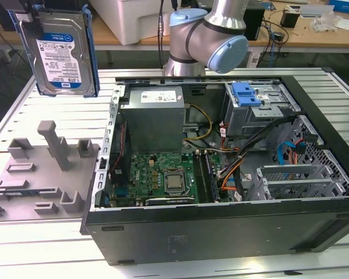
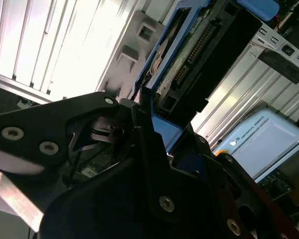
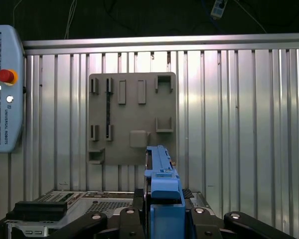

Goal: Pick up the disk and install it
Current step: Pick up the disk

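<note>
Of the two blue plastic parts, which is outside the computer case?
The bracket framing the disk, high above the table; the latch sits on the cage inside the case.

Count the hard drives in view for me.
1. The disk hangs in the claw at the exterior view's upper left, above the grey fixture plate. The drive cage could hide another.

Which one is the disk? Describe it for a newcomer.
Start at the open computer case; off its corner toward the exterior view's left, above the grey fixture plate, the disk hangs in the air. It alone is silver with a white-and-blue label and blue bracket edges.
</note>
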Robot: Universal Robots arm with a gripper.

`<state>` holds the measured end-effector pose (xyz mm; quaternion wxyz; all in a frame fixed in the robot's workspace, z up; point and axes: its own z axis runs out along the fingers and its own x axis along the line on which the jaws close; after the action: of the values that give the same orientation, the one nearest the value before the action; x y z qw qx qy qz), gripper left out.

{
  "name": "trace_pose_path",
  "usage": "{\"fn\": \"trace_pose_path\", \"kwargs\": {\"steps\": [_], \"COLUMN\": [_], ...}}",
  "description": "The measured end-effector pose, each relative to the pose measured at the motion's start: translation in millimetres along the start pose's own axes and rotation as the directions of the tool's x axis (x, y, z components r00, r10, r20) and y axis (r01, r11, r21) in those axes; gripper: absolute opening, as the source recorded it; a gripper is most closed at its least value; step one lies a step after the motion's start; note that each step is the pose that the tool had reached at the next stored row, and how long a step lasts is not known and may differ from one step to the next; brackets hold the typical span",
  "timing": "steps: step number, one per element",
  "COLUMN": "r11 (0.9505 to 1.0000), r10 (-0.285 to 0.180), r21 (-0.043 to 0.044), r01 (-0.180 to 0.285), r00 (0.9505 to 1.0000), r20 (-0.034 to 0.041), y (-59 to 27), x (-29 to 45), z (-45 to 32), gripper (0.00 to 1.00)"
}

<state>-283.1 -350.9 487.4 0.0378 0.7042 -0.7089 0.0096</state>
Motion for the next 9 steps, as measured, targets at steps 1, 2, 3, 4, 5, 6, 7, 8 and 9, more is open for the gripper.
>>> {"fn": "trace_pose_path", "kwargs": {"steps": [1, 2, 3, 4, 5, 6, 7, 8, 9], "r11": [1.0, 1.0, 1.0, 1.0, 1.0, 1.0, 1.0, 1.0, 1.0], "r10": [0.0, 0.0, 0.0, 0.0, 0.0, 0.0, 0.0, 0.0, 0.0], "r21": [0.0, -0.0001, 0.0, 0.0, 0.0, -0.0001, -0.0002, -0.0001, 0.0], "r01": [0.0, 0.0, 0.0, 0.0, 0.0, 0.0, 0.0, 0.0, 0.0], "r00": [1.0, 1.0, 1.0, 1.0, 1.0, 1.0, 1.0, 1.0, 1.0], "r20": [0.0, 0.0, 0.0, 0.0, 0.0, 0.0, -0.0001, 0.0, 0.0], "y": [0.0, 0.0, 0.0, 0.0, 0.0, -0.1, -0.8, -1.9, -3.6], "x": [0.0, 0.1, 0.1, 0.1, 0.1, 0.2, 0.3, 0.2, 0.2], "z": [0.0, 0.0, 0.0, 0.0, 0.0, 0.0, -0.1, -0.1, -0.1], "gripper": [0.36, 0.36, 0.36, 0.36, 0.36, 0.36, 0.36, 0.36, 0.36]}}
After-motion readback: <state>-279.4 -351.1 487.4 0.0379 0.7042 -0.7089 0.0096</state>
